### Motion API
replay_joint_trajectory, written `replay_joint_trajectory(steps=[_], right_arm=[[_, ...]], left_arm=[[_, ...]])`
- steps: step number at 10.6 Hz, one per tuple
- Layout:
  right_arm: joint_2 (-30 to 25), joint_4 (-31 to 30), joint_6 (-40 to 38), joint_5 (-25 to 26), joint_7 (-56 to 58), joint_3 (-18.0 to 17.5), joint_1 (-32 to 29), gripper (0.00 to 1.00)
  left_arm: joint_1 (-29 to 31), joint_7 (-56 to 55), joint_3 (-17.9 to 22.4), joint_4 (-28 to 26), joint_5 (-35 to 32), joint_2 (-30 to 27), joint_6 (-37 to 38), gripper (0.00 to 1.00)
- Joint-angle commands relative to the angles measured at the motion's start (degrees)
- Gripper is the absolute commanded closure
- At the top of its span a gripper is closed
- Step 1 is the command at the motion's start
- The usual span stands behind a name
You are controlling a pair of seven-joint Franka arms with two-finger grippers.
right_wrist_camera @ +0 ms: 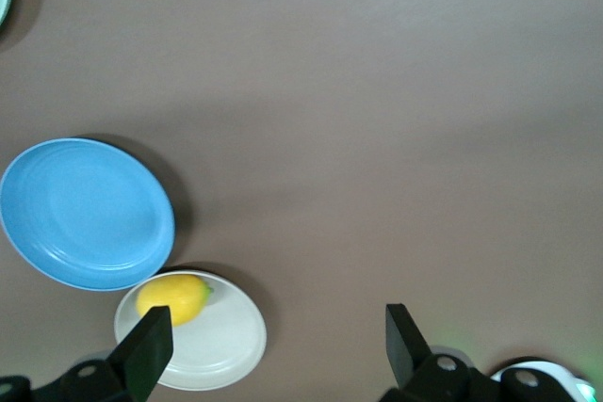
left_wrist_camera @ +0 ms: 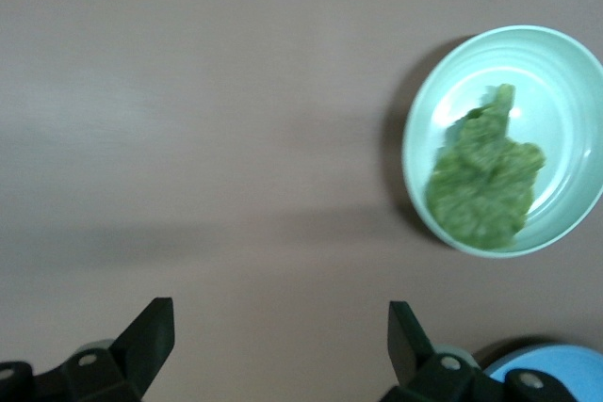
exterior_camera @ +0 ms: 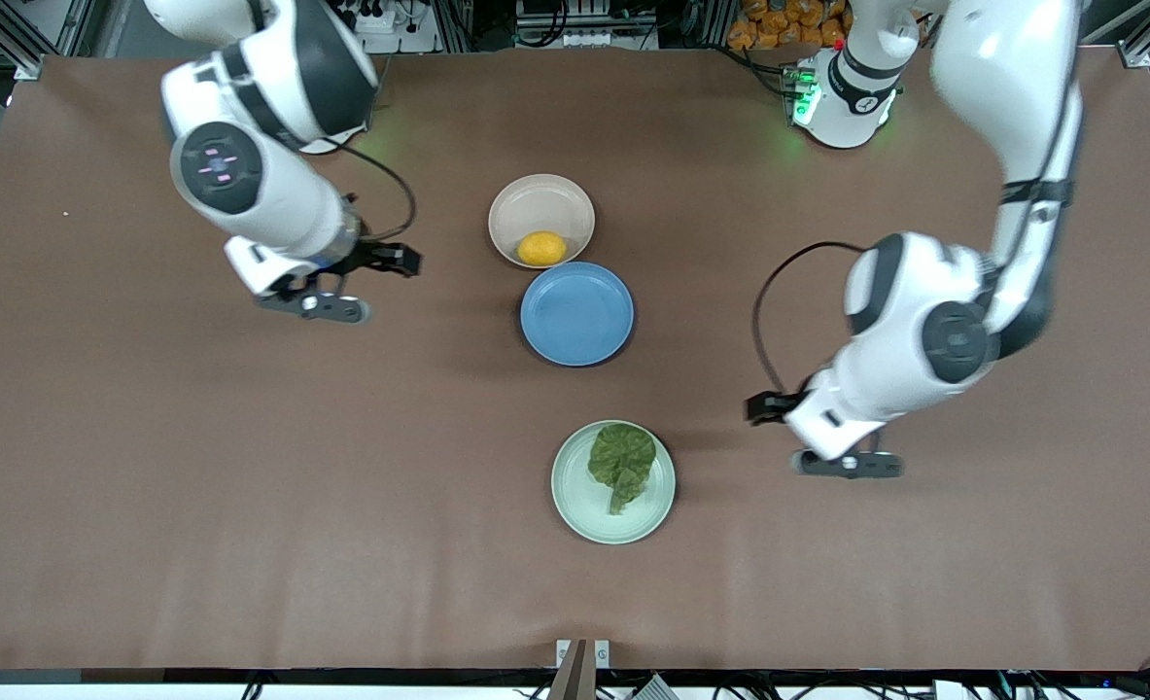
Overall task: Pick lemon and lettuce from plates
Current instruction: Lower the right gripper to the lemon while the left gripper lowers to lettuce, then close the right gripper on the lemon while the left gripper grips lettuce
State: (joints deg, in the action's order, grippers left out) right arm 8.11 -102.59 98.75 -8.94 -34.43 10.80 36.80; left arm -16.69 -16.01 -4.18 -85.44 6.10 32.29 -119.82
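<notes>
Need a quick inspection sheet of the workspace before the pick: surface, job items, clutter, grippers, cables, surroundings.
Surface: brown table, flat, no spills seen.
Job's things: lemon in the beige plate; lettuce on the mint plate, nearest the front camera.
Clutter: empty blue plate between the two, touching the beige one.
Grippers: left gripper open, over bare table beside the mint plate; right gripper open, over bare table beside the beige plate. Neither holds anything.
Cables: black cable looping off the left wrist, another off the right wrist.
Surroundings: aluminium frame, cabling along the base edge.
</notes>
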Motion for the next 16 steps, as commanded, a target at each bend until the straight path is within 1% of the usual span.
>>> replay_joint_trajectory(steps=[1, 2, 4, 5, 6, 8, 9, 11, 12, 13, 15, 16], right_arm=[[-2.31, -9.70, 12.03, -1.69, -9.64, 0.45, 7.55, 0.00], [-1.96, -12.69, 17.21, -1.69, -13.60, 0.45, 11.41, 0.00], [-2.04, -18.50, 24.88, -1.78, -20.29, 0.45, 16.78, 0.00], [-1.87, -20.70, 29.18, -1.78, -23.02, 0.45, 18.81, 0.00], [-1.52, -21.85, 31.22, -1.78, -25.13, 0.45, 21.01, 0.00], [0.31, -22.39, 34.65, -1.78, -30.84, 0.45, 24.44, 0.00], [2.50, -22.31, 36.50, -1.78, -33.22, 0.45, 25.93, 0.00], [7.16, -22.31, 41.24, -1.78, -34.21, 0.45, 28.05, 0.00], [8.75, -22.30, 42.83, -1.78, -34.21, 0.45, 28.23, 0.00], [9.72, -22.39, 43.80, -1.69, -34.21, 0.45, 28.84, 0.00], [10.78, -22.30, 45.29, -1.69, -35.52, 0.45, 29.37, 0.00], [12.18, -22.30, 46.78, -1.69, -35.61, 0.45, 29.64, 0.00]], left_arm=[[-5.10, -9.36, 0.58, 1.50, 0.84, 3.64, -8.37, 0.00], [-7.11, -13.40, 0.66, 1.50, 0.75, 4.96, -11.54, 0.00], [-10.37, -20.35, 0.84, 1.33, 0.49, 7.69, -20.58, 0.00], [-10.99, -21.42, 0.84, 1.07, 0.49, 8.83, -24.37, 0.00], [-11.69, -21.96, 0.93, 1.06, 0.66, 10.23, -27.28, 0.00], [-14.06, -26.95, 1.80, 1.15, 0.58, 13.40, -35.00, 0.00], [-15.73, -28.01, 3.37, 1.15, 0.66, 14.89, -38.43, 0.00], [-20.03, -31.70, 7.76, 1.24, 0.67, 17.70, -45.03, 0.00], [-21.53, -33.20, 9.44, 1.24, 0.67, 18.85, -47.06, 0.00], [-22.24, -33.65, 10.15, 1.24, 0.67, 19.56, -48.13, 0.00], [-22.60, -33.65, 10.16, 1.33, 0.67, 20.70, -48.40, 0.00], [-22.77, -33.65, 10.16, 1.50, 0.67, 21.40, -48.40, 0.00]])
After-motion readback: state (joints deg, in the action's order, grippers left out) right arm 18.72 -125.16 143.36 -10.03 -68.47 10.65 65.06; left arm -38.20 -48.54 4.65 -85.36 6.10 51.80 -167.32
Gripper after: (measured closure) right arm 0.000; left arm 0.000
